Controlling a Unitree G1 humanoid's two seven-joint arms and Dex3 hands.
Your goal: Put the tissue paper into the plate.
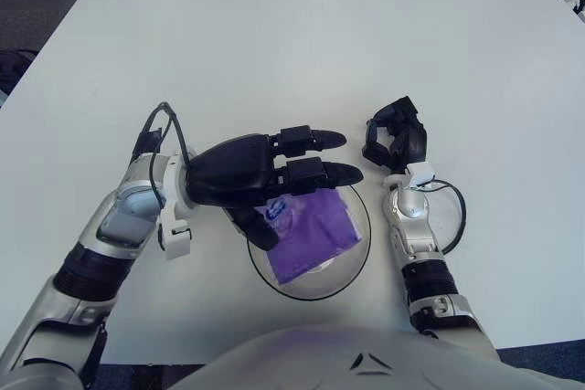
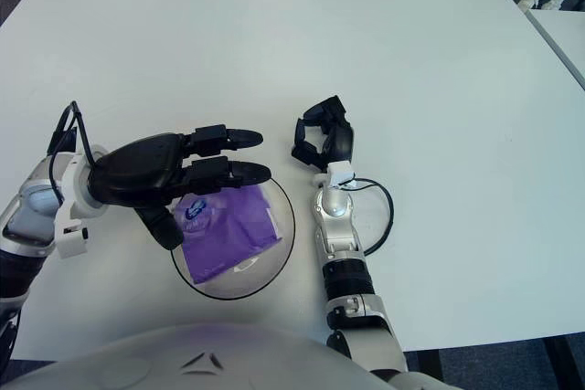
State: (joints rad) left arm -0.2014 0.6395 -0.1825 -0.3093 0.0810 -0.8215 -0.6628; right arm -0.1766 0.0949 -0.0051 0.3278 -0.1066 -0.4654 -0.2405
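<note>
**One tissue pack, lodged in the plate**

One purple tissue paper pack (image 1: 311,229) lies inside the plate (image 1: 358,246), flat and slightly askew, filling most of the plate's floor. A small white and blue label shows on its upper left corner, just below my fingers. Its lower left corner reaches toward the plate's rim.

Container: a clear, round plate with a dark rim, standing on the white table (image 1: 292,52) near its front edge. Contents: the tissue pack only.

My left hand (image 1: 265,180) hangs over the left part of the plate. Its fingers (image 1: 320,172) are stretched out straight toward my right, spread apart and holding nothing; the thumb points down beside the pack's left edge. I cannot tell whether the thumb touches the pack. The fingertips reach across the plate's upper rim, above the pack.

My right hand (image 1: 395,137) shows on the table to the right of the plate, apart from it, its dark fingers curled inward around no object. A thin black cable (image 1: 453,216) loops out from its wrist, to the right of the forearm.

Another black cable (image 1: 160,125) arches over my left wrist.
</note>
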